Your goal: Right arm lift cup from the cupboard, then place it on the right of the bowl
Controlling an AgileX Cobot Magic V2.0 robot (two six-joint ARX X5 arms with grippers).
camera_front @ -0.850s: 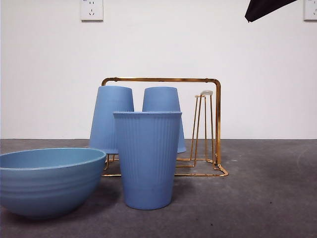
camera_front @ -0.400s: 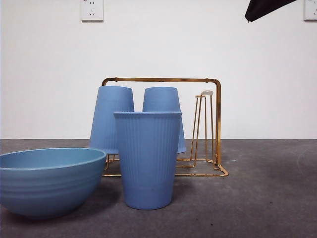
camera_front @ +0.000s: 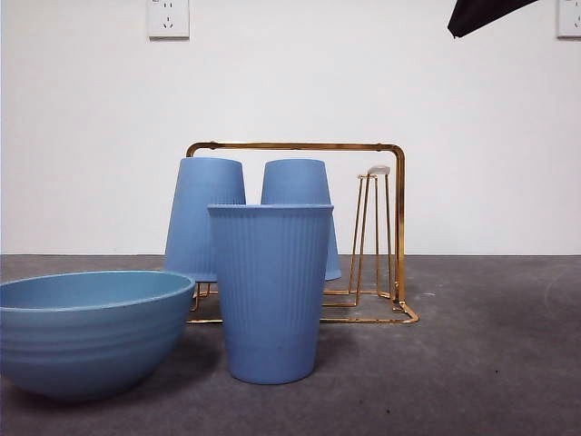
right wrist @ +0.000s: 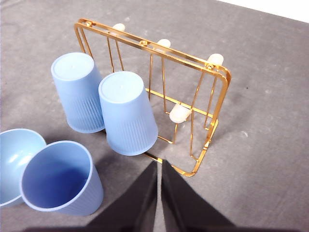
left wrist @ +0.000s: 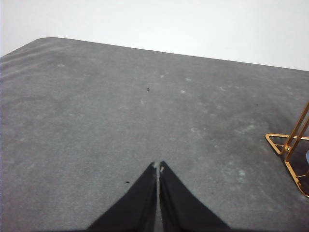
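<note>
I am looking across the grey bench. The cup is standing upright on the bench, mouth up, just to the right of the bowl. I cannot tell from here if the two are touching. In the right wrist view the cup is sitting very close beside the bowl, and its open mouth is showing.

Behind the cup the gold cupboard is standing on the bench. Two more blue cups are sitting on it upside down, the left one and the right one, side by side. The cupboard's right prongs are bare, with a pale tip on top.

My right pincer is hanging above the bench near the front corner of the cupboard. Its two black jaws are pressed together and are gripping nothing. In the front view I am seeing only a black tip at the top right corner.

My left pincer is waiting over bare bench, with its jaws closed tight and nothing between them. A corner of the cupboard is peeking in at the side.
</note>
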